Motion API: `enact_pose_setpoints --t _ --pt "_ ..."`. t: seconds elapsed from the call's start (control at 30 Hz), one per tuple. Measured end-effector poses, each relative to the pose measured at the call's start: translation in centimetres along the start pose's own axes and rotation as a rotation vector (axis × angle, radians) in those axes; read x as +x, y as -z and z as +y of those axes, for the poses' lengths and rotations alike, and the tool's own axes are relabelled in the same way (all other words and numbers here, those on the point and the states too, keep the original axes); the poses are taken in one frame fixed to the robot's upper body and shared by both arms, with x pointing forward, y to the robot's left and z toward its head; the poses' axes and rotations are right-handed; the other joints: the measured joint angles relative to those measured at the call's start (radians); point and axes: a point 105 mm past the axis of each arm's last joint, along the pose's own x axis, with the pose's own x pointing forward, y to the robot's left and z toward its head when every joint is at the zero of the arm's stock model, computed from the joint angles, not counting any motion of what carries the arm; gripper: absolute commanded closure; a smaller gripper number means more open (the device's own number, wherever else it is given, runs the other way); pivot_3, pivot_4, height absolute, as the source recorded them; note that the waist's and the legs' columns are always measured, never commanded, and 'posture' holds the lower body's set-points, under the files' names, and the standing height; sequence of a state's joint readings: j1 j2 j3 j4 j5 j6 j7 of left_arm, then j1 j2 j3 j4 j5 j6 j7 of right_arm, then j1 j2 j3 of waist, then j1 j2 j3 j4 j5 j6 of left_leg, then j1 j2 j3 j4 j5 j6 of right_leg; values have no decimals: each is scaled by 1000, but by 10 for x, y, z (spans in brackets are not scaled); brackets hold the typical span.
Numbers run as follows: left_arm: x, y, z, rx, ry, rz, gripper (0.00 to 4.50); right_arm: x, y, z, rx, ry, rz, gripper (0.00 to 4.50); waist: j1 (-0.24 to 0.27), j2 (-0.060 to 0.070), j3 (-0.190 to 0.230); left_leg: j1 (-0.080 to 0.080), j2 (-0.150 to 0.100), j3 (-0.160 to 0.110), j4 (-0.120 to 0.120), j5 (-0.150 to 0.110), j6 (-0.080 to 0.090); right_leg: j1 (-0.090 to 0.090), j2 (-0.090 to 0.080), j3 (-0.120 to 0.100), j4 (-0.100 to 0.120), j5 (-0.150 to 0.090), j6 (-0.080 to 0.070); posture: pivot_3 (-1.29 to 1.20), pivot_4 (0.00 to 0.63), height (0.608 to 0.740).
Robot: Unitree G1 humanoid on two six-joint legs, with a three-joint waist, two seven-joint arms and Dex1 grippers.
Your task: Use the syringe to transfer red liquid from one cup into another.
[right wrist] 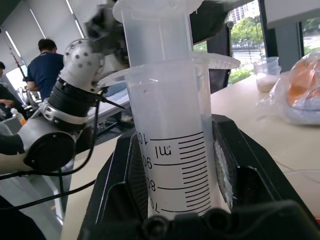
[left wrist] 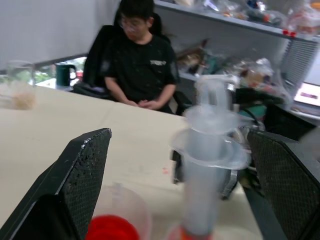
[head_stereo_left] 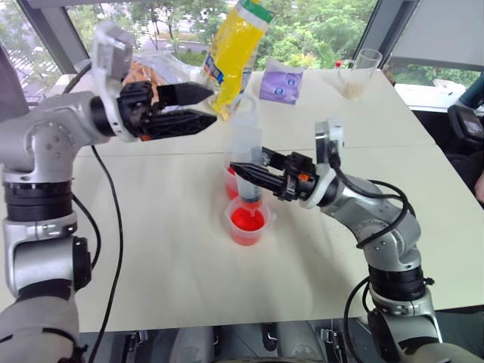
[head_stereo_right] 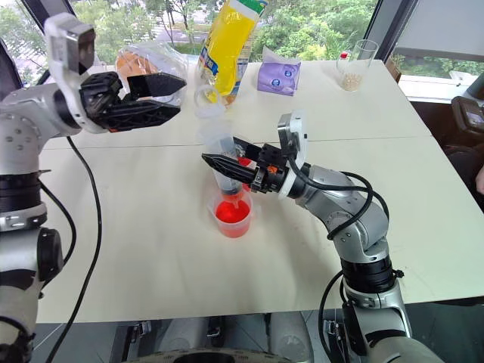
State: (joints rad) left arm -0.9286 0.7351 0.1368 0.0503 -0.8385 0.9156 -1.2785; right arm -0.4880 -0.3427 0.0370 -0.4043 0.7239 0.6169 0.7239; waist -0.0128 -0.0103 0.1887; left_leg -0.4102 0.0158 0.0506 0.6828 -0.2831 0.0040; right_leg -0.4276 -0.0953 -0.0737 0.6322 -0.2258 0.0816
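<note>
Right hand (head_stereo_left: 240, 168) pinches the syringe (head_stereo_left: 246, 148) by its upper barrel, holding it upright with its tip over the nearer cup of red liquid (head_stereo_left: 247, 219). Behind that cup, touching it, stands a second cup (head_stereo_left: 231, 181). Left hand (head_stereo_left: 206, 106) hovers above and beside the syringe's plunger, fingers spread, gripping nothing. Both cups rest on the worktop (head_stereo_left: 174, 249).
</note>
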Motion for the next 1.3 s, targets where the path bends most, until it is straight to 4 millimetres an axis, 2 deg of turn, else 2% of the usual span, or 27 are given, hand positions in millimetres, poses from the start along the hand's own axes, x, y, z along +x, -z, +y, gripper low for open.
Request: enact_pose_setpoints --t 0.3,0.63,0.73,0.87,0.93,0.97,1.0,1.3 --pt "24 5 -8 -15 112 -13 48 2 9 3 12 -21 21 3100 2 0 0 0 -1 0 1 0 0 1 0 0 0 0 0 0 150 740" --pt "30 6 -10 -21 155 -7 48 2 9 3 10 -22 23 3100 1 0 0 0 0 0 1 0 0 0 1 0 0 0 0 0 150 740" --pt "30 6 -11 -20 161 -5 862 2 9 3 9 -22 27 3100 1 0 0 0 0 0 1 0 0 0 1 0 0 0 0 0 150 740" --pt "31 6 -11 -22 166 -2 2703 1 10 2 7 -21 31 3100 2 0 0 0 0 0 1 0 0 0 1 0 0 0 0 0 150 740" --pt "31 6 -12 -20 170 -2 3776 1 10 2 3 -18 34 3100 1 0 0 0 0 0 1 0 0 0 1 0 0 0 0 0 150 740" --pt "31 5 -11 -21 169 -3 4208 1 9 3 1 -24 33 3100 1 0 0 0 0 0 1 0 0 0 1 0 0 0 0 0 150 740" --pt "31 5 -11 -22 169 -4 4439 1 9 3 0 -28 33 3100 1 0 0 0 0 0 1 0 0 0 1 0 0 0 0 0 150 740" --pt "32 9 -9 -2 182 11 4439 0 11 2 -3 -22 48 3100 2 0 0 0 0 0 1 0 0 0 1 0 0 0 0 0 150 740"
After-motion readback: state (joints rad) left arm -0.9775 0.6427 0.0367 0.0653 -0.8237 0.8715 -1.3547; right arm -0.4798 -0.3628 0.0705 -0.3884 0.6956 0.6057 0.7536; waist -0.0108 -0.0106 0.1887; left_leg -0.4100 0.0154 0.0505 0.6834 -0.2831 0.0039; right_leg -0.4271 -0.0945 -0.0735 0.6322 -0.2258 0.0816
